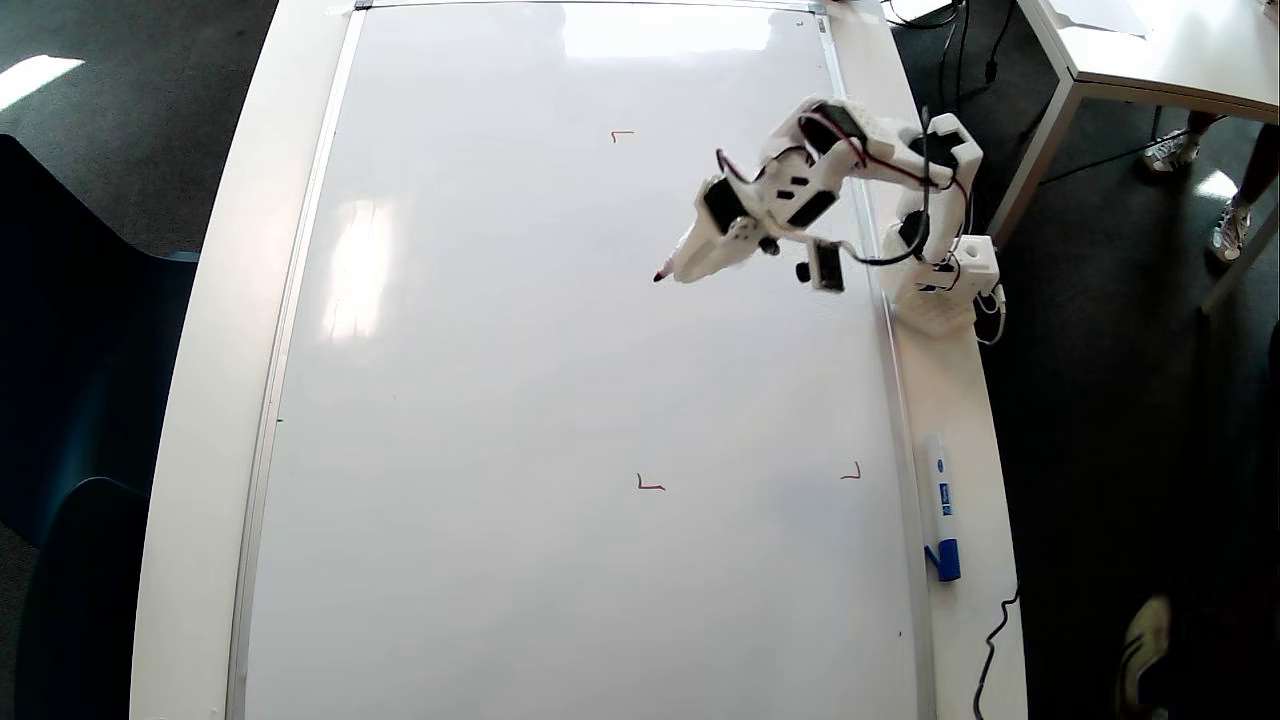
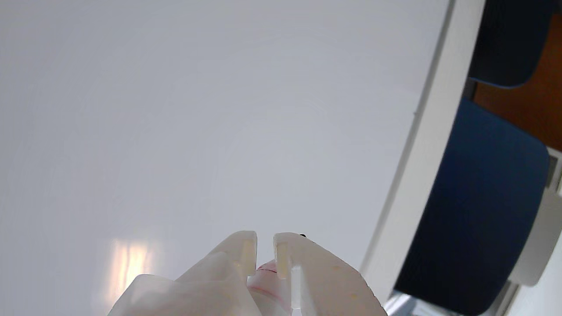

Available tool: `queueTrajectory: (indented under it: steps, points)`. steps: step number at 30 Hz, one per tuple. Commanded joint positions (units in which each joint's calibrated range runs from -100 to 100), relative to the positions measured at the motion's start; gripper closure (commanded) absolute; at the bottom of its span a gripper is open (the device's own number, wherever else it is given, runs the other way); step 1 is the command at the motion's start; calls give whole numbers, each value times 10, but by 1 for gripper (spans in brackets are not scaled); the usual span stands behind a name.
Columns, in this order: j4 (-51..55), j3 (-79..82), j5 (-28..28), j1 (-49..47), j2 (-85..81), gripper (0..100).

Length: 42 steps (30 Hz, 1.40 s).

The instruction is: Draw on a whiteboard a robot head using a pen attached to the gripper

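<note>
Whiteboard [image 1: 560, 400] lies flat on the white table [image 1: 200, 400] and fills nearly all of it, thin silver frame along the edges. No robot head on it yet. Only three small red corner marks show: one toward the far edge [image 1: 621, 134], two toward the near edge [image 1: 650, 485] and [image 1: 852, 473]. A fourth may sit under the arm; you can't see it.

Your gripper [image 1: 688, 262] reaches in from the board's right edge in the overhead view, base on the table strip just off that edge. Its fingers are pinched nearly together around the pen [image 1: 663, 274], with only the red tip poking out ahead. In the wrist view the gripper [image 2: 265, 254] shows a narrow gap with a bit of pink-red pen body [image 2: 268, 267] wedged in it.

Key relation: pen's long axis runs from the arm toward the board's left edge, slanting slightly to the near edge. Tip sits between the far mark and the two near marks, closer to the far one, so the blank drawing patch lies mostly on the near-edge side of the tip.

Hard to tell: whether the tip touches the glossy surface or hovers. Wrist view hides the tip itself. A spare blue-capped marker [image 1: 940, 505] lies on the table's right strip, well apart.
</note>
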Motion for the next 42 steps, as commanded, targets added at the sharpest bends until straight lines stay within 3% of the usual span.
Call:
queueTrajectory:
  steps: [1, 13, 33, 42]
  points:
    - [47, -75, 4, -16, 68, 99]
    - [173, -230, 16, -29, 288, 99]
    - [111, -277, 90, -43, 409, 99]
    - [111, -289, 96, -44, 447, 99]
